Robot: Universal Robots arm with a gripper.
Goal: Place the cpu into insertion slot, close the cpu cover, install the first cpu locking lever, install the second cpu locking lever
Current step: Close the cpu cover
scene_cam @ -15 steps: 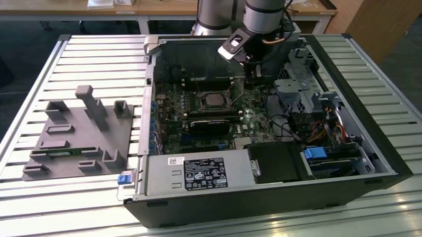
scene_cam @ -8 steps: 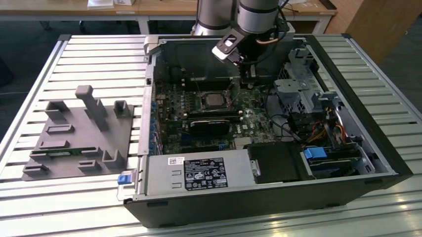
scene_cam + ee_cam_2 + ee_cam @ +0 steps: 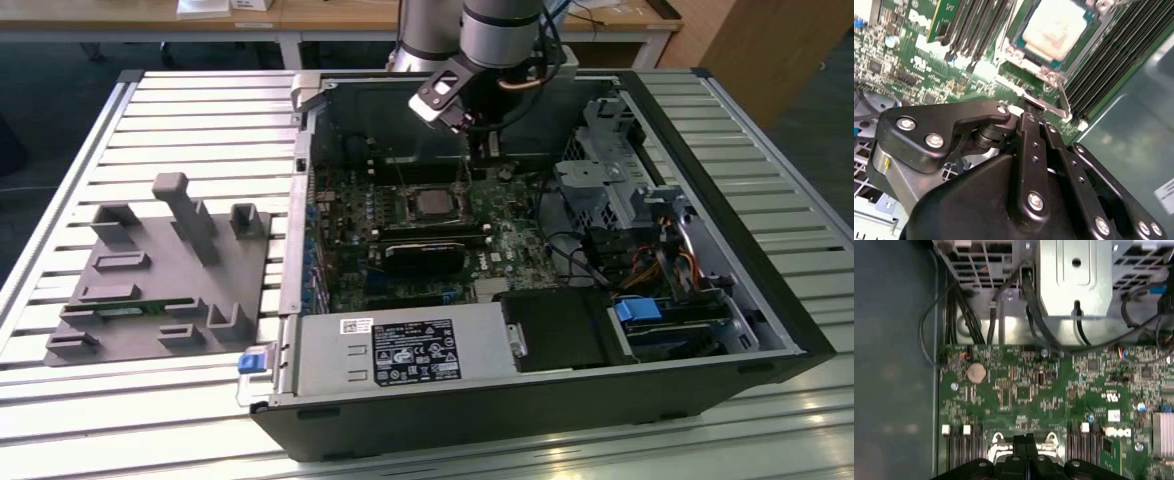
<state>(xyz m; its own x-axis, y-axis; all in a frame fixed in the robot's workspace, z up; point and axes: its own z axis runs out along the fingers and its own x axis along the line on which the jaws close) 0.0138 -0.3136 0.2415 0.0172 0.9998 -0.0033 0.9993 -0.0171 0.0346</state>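
Slatted metal surface [image 3: 160, 120] carries everything, with wooden desks behind it. At the exterior view's left of the open computer case [image 3: 787, 330] sits a grey fixture block [image 3: 160, 270] with upright posts, just beside the case's side wall. Inside the case, at its near edge, lies the grey power supply box [image 3: 400, 350]. In the middle of the case, on the green motherboard [image 3: 347, 220], the cpu [image 3: 434, 203] sits in the insertion slot [image 3: 410, 205]. In the second wrist view the cpu cover [image 3: 1021, 59] stands raised, not yet closed over the chip, whose pale top shows. The thin silver bar is the cover's edge. The gripper [image 3: 483, 160] hangs inside the case toward its far wall. Its black fingertips [image 3: 1021, 440] are pressed together right at that edge; whether they pinch it I cannot tell. At the case's side on the exterior view's right stands a metal drive cage [image 3: 601, 170].
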